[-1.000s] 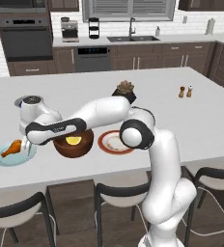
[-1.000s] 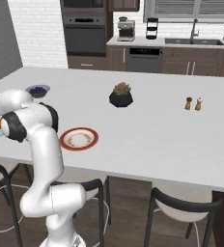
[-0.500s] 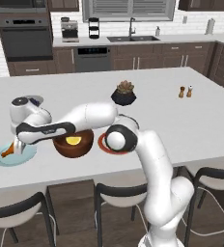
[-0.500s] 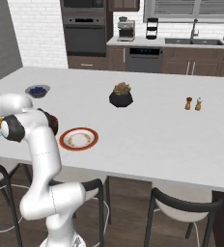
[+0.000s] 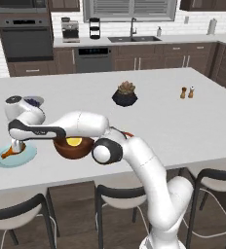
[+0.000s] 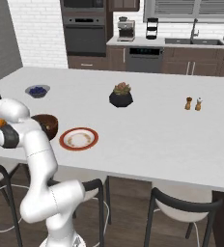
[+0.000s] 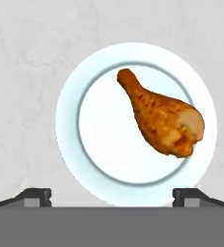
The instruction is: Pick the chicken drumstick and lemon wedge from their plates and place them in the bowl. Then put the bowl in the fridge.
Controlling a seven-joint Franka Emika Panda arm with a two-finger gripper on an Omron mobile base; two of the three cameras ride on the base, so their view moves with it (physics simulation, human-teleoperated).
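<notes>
The chicken drumstick [image 7: 162, 116] lies on the light blue plate [image 7: 65, 125], its thick end to the right in the hand view. My gripper [image 7: 112, 197] hangs open just above this plate, fingertips [image 7: 34, 195] wide apart and holding nothing. In the left base view the gripper [image 5: 17, 146] stands over the drumstick [image 5: 8, 152] on the blue plate [image 5: 25, 158] at the counter's near left. Right of it sits the wooden bowl [image 5: 66, 150] with the lemon wedge [image 5: 74, 142] inside. The red-rimmed plate [image 6: 78, 139] is bare beside the bowl [image 6: 45, 125]. The fridge is out of view.
A small grey bowl of blueberries [image 5: 33, 102] stands behind the blue plate. A black pot with a plant [image 5: 124, 95] is mid-counter, and two shakers [image 5: 187, 92] stand far right. Stools line the near counter edge.
The hand has shifted slightly left over the blue plate. Its jaws have stayed open; the drumstick and bowl have not moved.
</notes>
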